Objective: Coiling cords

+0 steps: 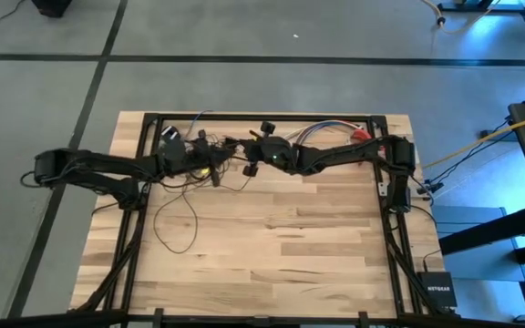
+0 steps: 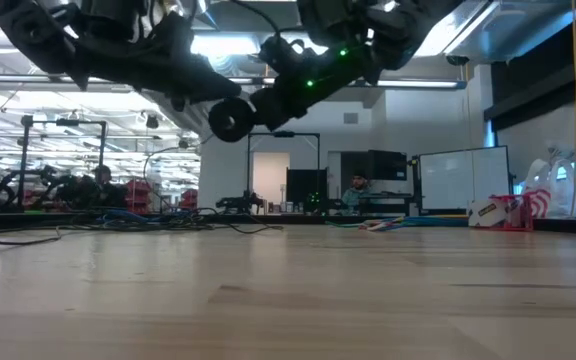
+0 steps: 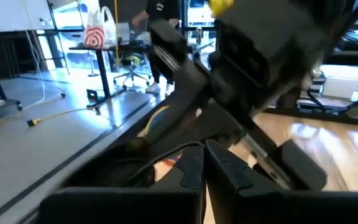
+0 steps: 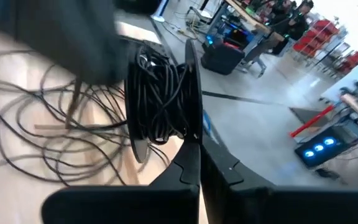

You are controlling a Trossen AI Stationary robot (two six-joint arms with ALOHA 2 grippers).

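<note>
Both arms meet over the far edge of the desk (image 1: 272, 255). The right gripper (image 4: 197, 149), pressed together, pinches the rim of a spool wound with the cords (image 4: 160, 99). The left gripper (image 3: 204, 163), also shut, hangs just beside it, and loose loops trail across the wood on the left arm's side.

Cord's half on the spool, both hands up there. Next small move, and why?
Probably feed one more turn: the right hand is shut on the spool, partly wound, while loose cord loops lie on the table. The left hand, shut, should draw slack toward the spool.
</note>
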